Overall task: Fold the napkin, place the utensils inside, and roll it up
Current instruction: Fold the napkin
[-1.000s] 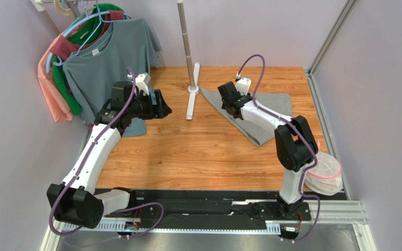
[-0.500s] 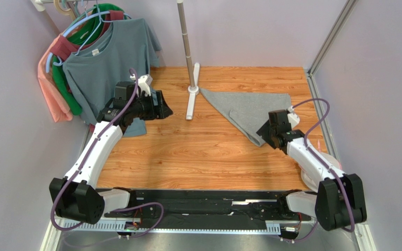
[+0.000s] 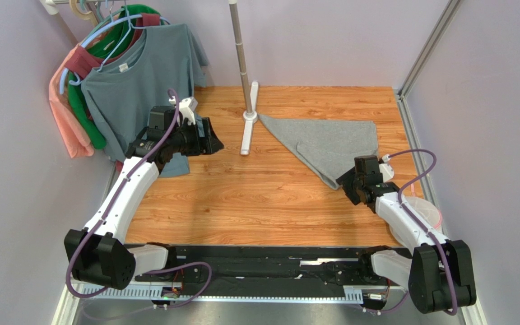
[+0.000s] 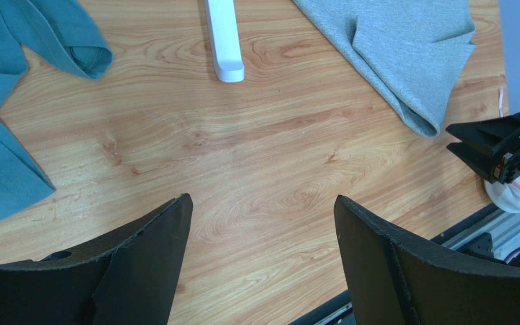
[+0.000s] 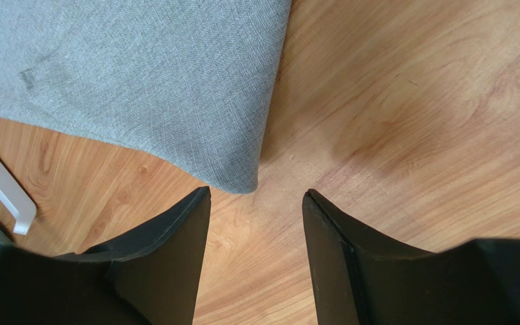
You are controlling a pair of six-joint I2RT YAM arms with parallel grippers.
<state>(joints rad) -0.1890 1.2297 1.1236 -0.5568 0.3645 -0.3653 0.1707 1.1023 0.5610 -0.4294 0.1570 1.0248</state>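
The grey napkin (image 3: 324, 142) lies folded into a triangle on the wooden table at the back right, its point toward the near side. My right gripper (image 3: 345, 181) hovers open just off that near point. In the right wrist view the napkin's tip (image 5: 242, 169) sits just beyond the gap of the right gripper (image 5: 256, 193), untouched. My left gripper (image 3: 212, 139) hangs open over bare wood at the left, empty in its own view (image 4: 263, 203), where the napkin (image 4: 405, 54) shows at the upper right. The utensils are out of view.
Several T-shirts on hangers (image 3: 134, 74) hang at the back left, the blue-grey one's hem (image 4: 12, 40) reaching the table. A white stand (image 3: 249, 122) rises beside the napkin. A white mesh pouch (image 3: 424, 215) lies at the right edge. A black rail (image 3: 263, 267) runs along the near edge.
The right arm swung back from over the napkin toward the near right; its open gripper now sits just off the napkin's near tip. The left arm has barely moved.
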